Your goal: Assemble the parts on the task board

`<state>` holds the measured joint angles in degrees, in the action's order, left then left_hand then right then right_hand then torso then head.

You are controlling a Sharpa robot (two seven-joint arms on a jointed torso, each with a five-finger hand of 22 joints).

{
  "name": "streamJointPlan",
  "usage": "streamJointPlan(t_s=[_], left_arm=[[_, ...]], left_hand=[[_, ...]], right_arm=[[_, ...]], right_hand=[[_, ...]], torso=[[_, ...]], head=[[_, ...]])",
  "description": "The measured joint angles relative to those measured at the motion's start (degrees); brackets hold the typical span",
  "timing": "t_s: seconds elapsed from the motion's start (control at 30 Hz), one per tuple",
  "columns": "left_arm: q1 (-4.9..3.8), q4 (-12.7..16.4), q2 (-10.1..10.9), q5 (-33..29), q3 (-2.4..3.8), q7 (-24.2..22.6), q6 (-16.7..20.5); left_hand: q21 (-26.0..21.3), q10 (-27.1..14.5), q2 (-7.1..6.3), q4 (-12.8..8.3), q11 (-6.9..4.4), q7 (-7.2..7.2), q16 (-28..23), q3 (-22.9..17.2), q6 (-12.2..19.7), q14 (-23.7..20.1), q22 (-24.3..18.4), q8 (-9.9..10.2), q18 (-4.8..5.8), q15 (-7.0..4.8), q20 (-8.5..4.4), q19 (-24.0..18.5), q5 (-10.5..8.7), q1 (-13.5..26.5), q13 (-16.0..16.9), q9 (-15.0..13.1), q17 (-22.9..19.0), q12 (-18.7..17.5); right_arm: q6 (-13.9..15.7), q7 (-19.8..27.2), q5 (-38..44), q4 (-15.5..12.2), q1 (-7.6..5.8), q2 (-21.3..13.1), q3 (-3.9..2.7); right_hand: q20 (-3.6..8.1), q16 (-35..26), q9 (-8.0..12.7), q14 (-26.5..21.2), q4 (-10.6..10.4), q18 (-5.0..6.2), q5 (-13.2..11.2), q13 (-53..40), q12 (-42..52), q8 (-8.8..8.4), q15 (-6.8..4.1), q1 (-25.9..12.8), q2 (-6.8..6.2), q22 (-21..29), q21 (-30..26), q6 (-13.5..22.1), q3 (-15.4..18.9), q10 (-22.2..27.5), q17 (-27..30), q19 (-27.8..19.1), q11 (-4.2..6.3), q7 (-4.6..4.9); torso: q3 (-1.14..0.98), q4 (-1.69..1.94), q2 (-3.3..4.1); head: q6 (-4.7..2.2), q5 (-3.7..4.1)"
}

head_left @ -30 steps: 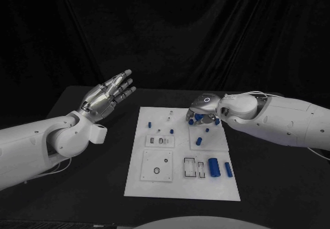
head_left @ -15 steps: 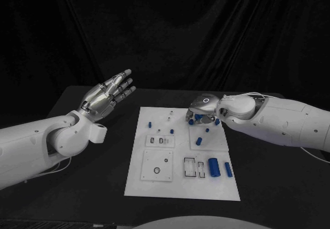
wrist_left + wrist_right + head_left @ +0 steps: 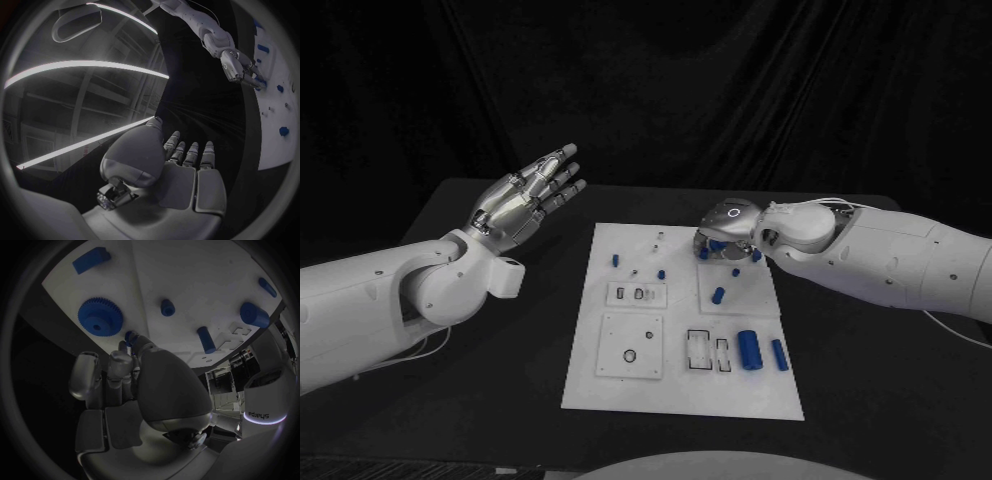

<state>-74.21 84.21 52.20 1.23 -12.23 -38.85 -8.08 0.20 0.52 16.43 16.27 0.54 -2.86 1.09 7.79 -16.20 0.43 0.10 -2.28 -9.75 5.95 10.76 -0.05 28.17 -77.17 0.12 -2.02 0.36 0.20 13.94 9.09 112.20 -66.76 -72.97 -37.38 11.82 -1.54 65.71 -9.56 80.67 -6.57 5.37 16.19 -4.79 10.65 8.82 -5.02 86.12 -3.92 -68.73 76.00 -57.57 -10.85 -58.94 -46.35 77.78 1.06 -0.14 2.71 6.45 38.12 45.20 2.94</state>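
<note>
Several blue parts sit on the white task board (image 3: 678, 385); a blue gear (image 3: 99, 316) lies just beyond the right hand (image 3: 723, 233), whose curled fingertips (image 3: 133, 338) touch a small blue piece that they largely hide. Whether it is gripped cannot be told. Well aside, the left hand (image 3: 524, 201) is raised, flat and empty. Neither hand has shifted noticeably since the earlier frames.

The table (image 3: 502, 330) is black, the board (image 3: 678, 385) on it white with dark-outlined cut-outs. The parts are blue: two cylinders (image 3: 750, 349) near the right, a peg (image 3: 615, 261) to the left, a toothed gear (image 3: 98, 315). Both arms are white, the left hand (image 3: 524, 201) and right hand (image 3: 724, 228) silver.
</note>
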Motion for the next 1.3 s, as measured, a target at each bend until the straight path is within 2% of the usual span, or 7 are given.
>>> streamJointPlan(t_s=[0.2, 0.53, 0.73, 0.97, 1.07, 1.23, 1.3], left_arm=[[0.00, -0.05, 0.00, 0.01, 0.00, 0.00, -0.18], [0.00, -0.10, 0.09, 0.01, 0.00, -0.01, -0.37], [0.00, -0.08, 0.46, 0.03, 0.00, 0.00, -0.41], [0.00, 0.55, 0.69, 0.02, 0.00, 0.02, -0.45], [0.00, 0.82, 0.74, 0.02, 0.00, 0.01, -0.46], [0.00, 1.17, 1.12, 0.03, 0.00, -0.01, -0.43], [0.00, 1.29, 1.29, 0.03, 0.01, -0.01, -0.39]], left_hand=[[0.00, 0.00, -0.01, -0.17, 0.00, 0.00, 0.00, -0.48, 0.00, 0.00, 0.00, 0.00, 0.00, 0.00, 0.00, 0.00, 0.67, -0.46, 0.00, 0.00, 0.00, 0.00], [0.00, 0.00, -0.12, -0.47, 0.00, 0.00, 0.00, -0.79, 0.00, 0.00, 0.00, 0.00, 0.00, 0.00, 0.41, 0.00, 2.08, -1.55, 0.01, 0.01, 0.00, 0.00], [0.00, 0.20, -0.12, -0.63, 0.19, -0.21, 0.00, -0.95, -0.20, 0.00, 0.00, 0.00, 0.00, 0.00, 0.41, -0.01, 2.29, -1.55, 0.02, -0.05, 0.00, 0.00], [0.00, -0.01, -0.12, -0.48, 0.40, -0.21, 0.00, -1.11, -0.20, 0.00, 0.00, 0.00, 0.00, -0.01, 0.41, -0.01, 2.29, -1.55, 0.02, -0.05, 0.00, 0.00], [0.00, -0.01, -0.35, -0.27, 0.40, -0.21, -0.06, -0.90, -0.20, -0.04, -0.01, 0.00, 0.00, -0.04, 0.41, -0.01, 1.59, -1.78, 0.02, -0.05, -0.02, 0.00], [0.00, -0.01, -0.35, 0.35, 0.40, -0.21, -0.89, 0.13, -0.20, -0.41, -0.04, 0.00, 0.00, -1.88, -0.11, 0.10, 0.19, -1.78, 0.02, -0.05, -0.25, 0.00], [0.00, -0.01, -0.35, 0.31, 0.40, -0.21, -0.89, 0.18, -0.20, -0.51, -0.05, 0.00, 0.00, -1.97, -0.13, 0.09, 0.18, -1.78, 0.02, -0.05, -0.28, 0.00]], right_arm=[[1.52, 0.77, -0.02, 0.60, 0.25, 0.19, -0.05], [3.88, 1.67, 0.01, -0.44, 0.31, -0.87, 0.11], [4.96, 1.77, -0.04, -3.81, -2.65, -1.91, 0.13], [5.12, 1.45, -1.37, -5.46, -5.78, -1.25, 0.03], [4.93, 1.28, -1.94, -4.78, -6.18, -0.16, 0.05], [4.37, 0.96, -2.67, -2.50, -6.48, 2.06, 0.06], [4.16, 0.88, -2.86, -1.76, -6.52, 2.74, 0.06]], right_hand=[[0.00, 0.90, -1.84, 0.21, 0.86, 0.00, 1.13, -0.43, 1.64, 2.24, -0.21, -0.03, -0.02, -0.71, 0.00, -1.80, -1.47, -3.30, -1.27, 0.00, 0.01, 1.40], [0.21, 1.03, -3.25, 0.21, 1.12, 0.01, 1.32, -1.21, 2.32, 3.17, -0.21, 0.28, -0.35, -1.30, 0.04, -2.11, -1.72, -3.93, -1.65, 0.21, -0.19, 1.70], [0.21, 1.11, -3.57, 0.21, 1.28, 0.00, 1.29, -1.21, 2.32, 3.38, -0.21, 0.13, -0.50, -1.49, 0.27, -2.11, -1.88, -4.12, -1.76, 0.21, -0.02, 1.71], [0.21, 1.59, -4.06, 0.21, 1.58, 0.00, 1.24, -1.22, 2.28, 3.38, -0.21, -0.02, -0.65, -1.89, 0.27, -1.37, -2.39, -4.24, -2.48, 0.21, -0.13, 2.00], [0.21, 1.59, -4.08, 0.21, 1.51, 0.00, 0.92, -1.23, 2.27, 3.38, -0.21, -0.02, -0.66, -1.90, 0.27, -1.37, -2.46, -4.31, -2.58, 0.21, -0.20, 2.00], [0.21, 1.57, -4.24, 0.21, 1.51, 0.00, 0.51, -1.49, 2.27, 3.38, -0.21, -0.10, -0.73, -1.95, 0.27, -1.06, -2.46, -4.30, -2.57, 0.21, -0.21, 2.31], [0.21, 1.57, -4.24, 0.21, 1.60, 0.01, 0.50, -1.49, 2.27, 3.38, -0.21, -0.10, -0.73, -1.95, 0.27, -1.06, -2.54, -4.30, -2.59, 0.21, -0.21, 2.31]], torso=[[0.01, 0.00, -0.02], [0.03, 0.00, -0.04], [0.08, 0.00, -0.07], [0.12, -0.02, -0.08], [0.13, 0.00, -0.07], [0.21, 0.11, 0.05], [0.27, 0.19, 0.12]], head=[[0.02, -0.08], [0.00, -0.61], [-0.08, -1.16], [-0.93, -1.42], [-1.11, -1.50], [-1.30, -1.99], [-1.34, -2.08]])
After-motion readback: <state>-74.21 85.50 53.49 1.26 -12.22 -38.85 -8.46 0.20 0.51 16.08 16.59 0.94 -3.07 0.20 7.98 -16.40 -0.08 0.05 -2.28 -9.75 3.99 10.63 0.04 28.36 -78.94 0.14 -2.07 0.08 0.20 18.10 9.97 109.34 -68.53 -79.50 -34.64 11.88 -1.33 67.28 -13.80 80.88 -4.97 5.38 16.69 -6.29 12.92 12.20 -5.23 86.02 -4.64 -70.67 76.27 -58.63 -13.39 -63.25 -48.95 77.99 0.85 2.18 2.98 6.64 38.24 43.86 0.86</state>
